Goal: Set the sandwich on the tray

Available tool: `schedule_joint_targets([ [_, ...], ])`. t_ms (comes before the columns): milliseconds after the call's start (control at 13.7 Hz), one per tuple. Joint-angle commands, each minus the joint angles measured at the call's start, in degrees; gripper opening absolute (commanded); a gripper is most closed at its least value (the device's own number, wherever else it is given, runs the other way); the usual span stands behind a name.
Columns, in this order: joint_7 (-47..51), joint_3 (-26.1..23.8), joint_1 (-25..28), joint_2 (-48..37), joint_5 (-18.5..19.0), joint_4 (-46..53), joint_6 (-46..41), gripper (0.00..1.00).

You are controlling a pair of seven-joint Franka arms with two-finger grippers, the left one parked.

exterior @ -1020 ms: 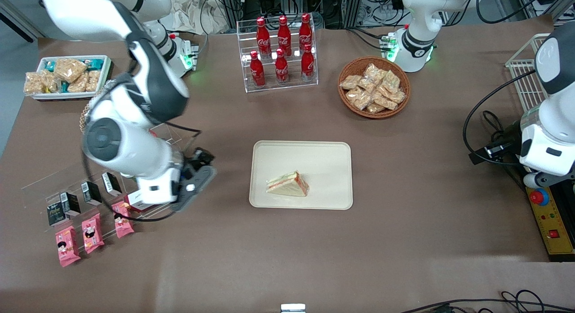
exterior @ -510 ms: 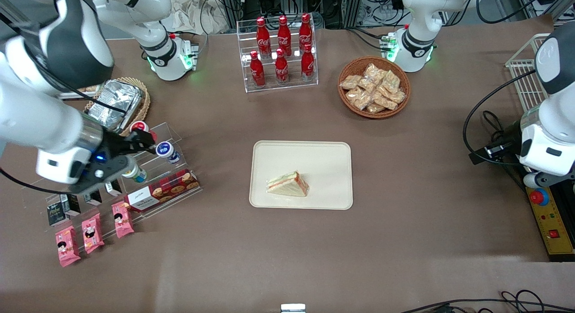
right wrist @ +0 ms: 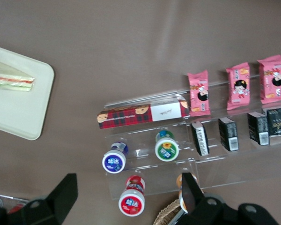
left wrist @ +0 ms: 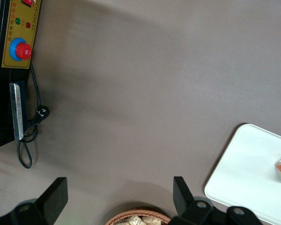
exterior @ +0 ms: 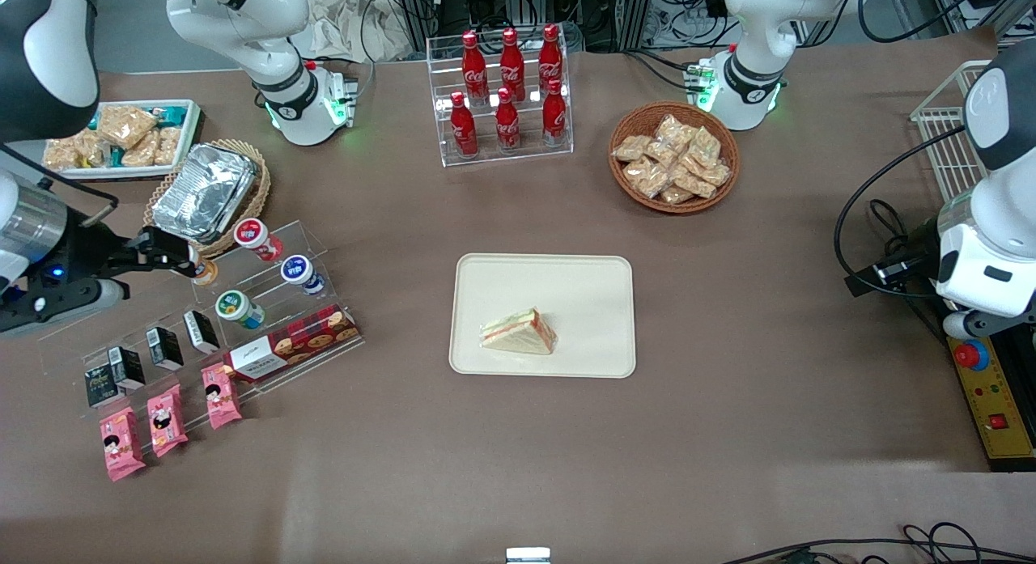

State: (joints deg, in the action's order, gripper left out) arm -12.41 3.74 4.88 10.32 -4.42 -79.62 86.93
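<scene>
The sandwich (exterior: 520,332), a wrapped triangular wedge with orange-red and green filling, lies flat on the cream tray (exterior: 566,289), near the tray edge closest to the front camera. The right wrist view shows the sandwich (right wrist: 11,80) on the tray (right wrist: 23,117) too, and the left wrist view catches the tray corner (left wrist: 248,164). My gripper (exterior: 174,252) hangs far from the tray at the working arm's end of the table, above the clear stepped shelf. The gripper (right wrist: 129,187) is open with nothing between its fingers, and a red-lidded bottle (right wrist: 131,205) stands below it.
The clear stepped shelf (exterior: 267,305) carries small bottles, a red cookie box (exterior: 291,347), black boxes and pink packets (exterior: 166,418). A foil container (exterior: 204,192) sits in a wicker basket. A cola bottle rack (exterior: 506,95), a basket of cracker packets (exterior: 673,156) and a white snack bin (exterior: 121,139) stand farther from the camera.
My arm has swung away from the tray toward the working arm's end of the table, uncovering the shelf and foil container. The sandwich has stayed still on the tray.
</scene>
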Motion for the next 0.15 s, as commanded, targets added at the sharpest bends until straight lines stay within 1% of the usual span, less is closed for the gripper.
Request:
schedule_joint_targets([
  [0, 0.81, 3.19, 0.13, -0.83, -0.77, -0.27, -0.54, 0.99],
  [73, 0.81, 3.55, 0.13, -0.83, -0.68, -0.27, -0.54, 0.99],
])
